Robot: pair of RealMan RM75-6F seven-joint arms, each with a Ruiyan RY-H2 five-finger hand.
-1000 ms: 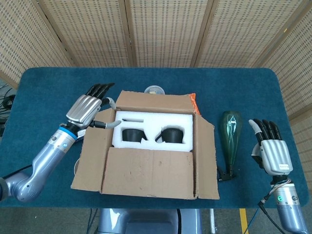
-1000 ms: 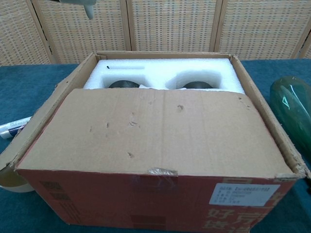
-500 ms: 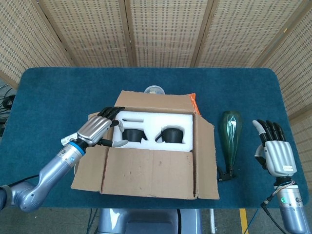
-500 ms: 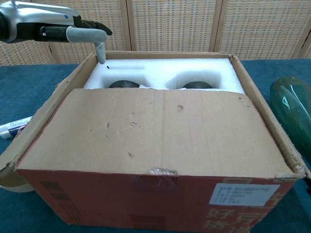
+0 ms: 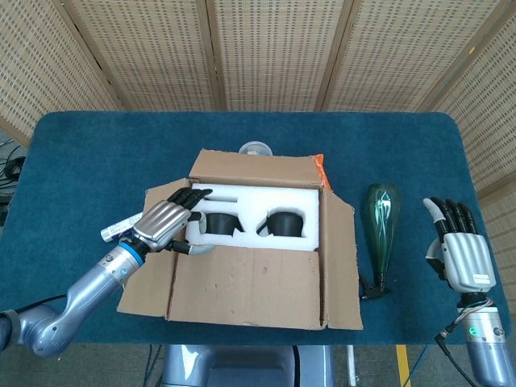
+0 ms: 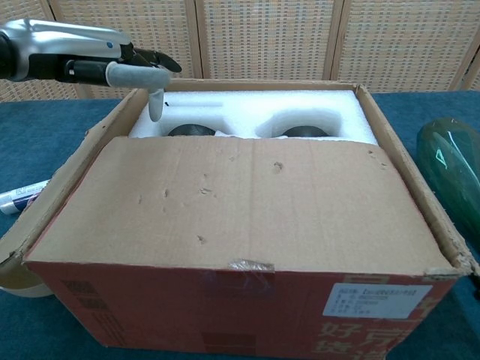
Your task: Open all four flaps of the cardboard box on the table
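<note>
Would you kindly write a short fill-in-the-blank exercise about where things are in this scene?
1. The near flap of the cardboard box still lies ____ over the opening.
2. The left hand hovers over the box's ____ side.
3. The green bottle lies between the box and the ____ hand.

Answers: folded; left; right

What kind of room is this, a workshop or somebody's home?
Most likely a lab or test space, not a home. A blue-covered table stands before perforated folding screens, and two metal robot arms reach in around a cardboard box packed with white foam.
</note>
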